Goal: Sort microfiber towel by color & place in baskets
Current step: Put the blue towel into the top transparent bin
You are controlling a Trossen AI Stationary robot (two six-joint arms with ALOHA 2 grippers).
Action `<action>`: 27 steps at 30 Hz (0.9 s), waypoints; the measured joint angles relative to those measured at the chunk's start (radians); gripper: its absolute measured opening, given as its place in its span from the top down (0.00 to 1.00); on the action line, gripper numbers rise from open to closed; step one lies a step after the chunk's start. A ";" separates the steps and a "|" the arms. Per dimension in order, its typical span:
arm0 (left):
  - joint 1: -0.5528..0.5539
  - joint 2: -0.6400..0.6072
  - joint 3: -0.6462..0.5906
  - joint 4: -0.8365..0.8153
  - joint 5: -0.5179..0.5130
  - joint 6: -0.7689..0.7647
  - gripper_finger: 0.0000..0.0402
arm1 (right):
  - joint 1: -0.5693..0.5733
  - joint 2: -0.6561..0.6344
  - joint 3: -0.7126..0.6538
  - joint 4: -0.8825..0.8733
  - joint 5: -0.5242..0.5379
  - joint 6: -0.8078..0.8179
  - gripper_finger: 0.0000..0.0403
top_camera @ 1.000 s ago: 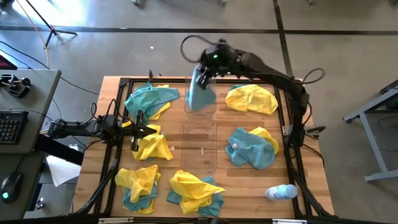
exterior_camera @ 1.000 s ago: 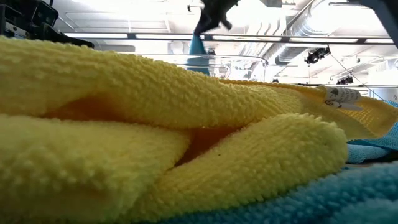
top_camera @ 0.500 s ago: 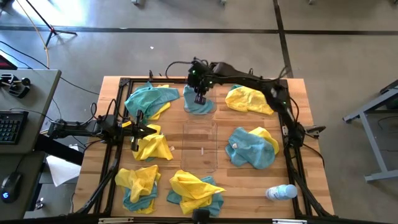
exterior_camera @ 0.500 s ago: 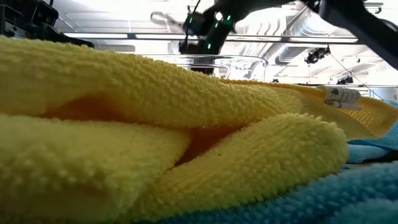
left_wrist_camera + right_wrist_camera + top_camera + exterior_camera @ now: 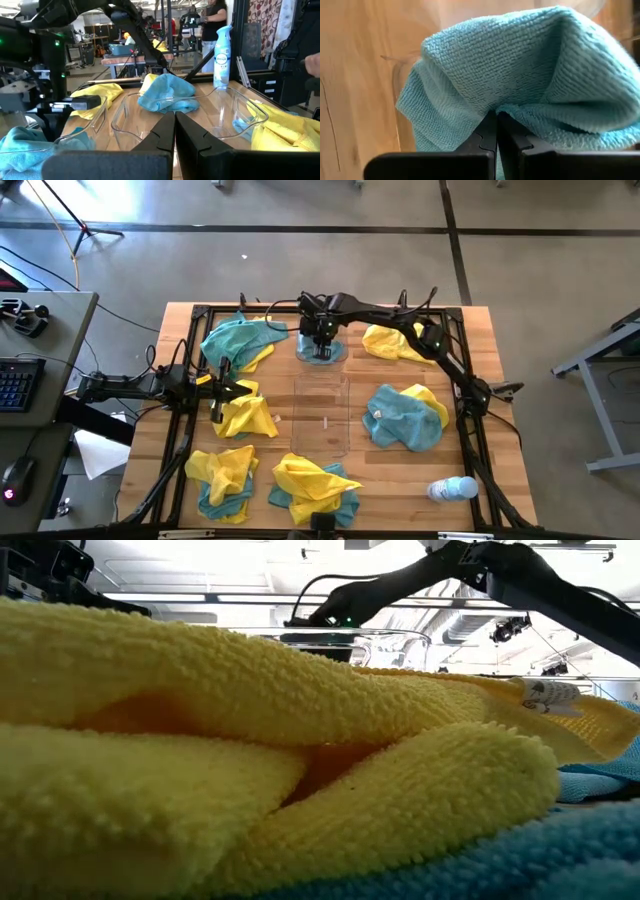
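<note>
Now right gripper (image 5: 321,340) sits low in the far basket (image 5: 322,352), fingers pinched tight on a teal towel (image 5: 520,85) bunched just ahead of the tips. Best to open fully & lift straight up so cloth doesn't snag. Left gripper (image 5: 222,390) waits w/ fingers together, empty, by a yellow towel (image 5: 245,415).

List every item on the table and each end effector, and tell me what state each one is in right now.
Right end effector: shut on teal towel, lowered into far basket.
Teal towel: bunched, pinched, inside far basket.
Far basket: holds the teal towel.
Near basket: no towel inside.
Left end effector: shut, beside a yellow towel.
Other towels: rumpled in mixed piles on the table.
Plastic bottle: standing upright.
</note>
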 joint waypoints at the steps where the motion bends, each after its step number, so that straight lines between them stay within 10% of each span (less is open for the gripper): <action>1: 0.000 0.000 0.000 0.000 0.000 0.000 1.00 | 0.000 0.002 0.000 0.001 -0.004 0.000 1.00; 16: 0.000 0.000 0.000 0.000 0.000 0.000 1.00 | -0.025 0.003 0.000 -0.035 -0.044 0.034 0.99; 27: 0.000 0.000 0.000 0.000 0.000 0.000 1.00 | -0.039 -0.046 0.000 -0.145 -0.033 0.214 0.66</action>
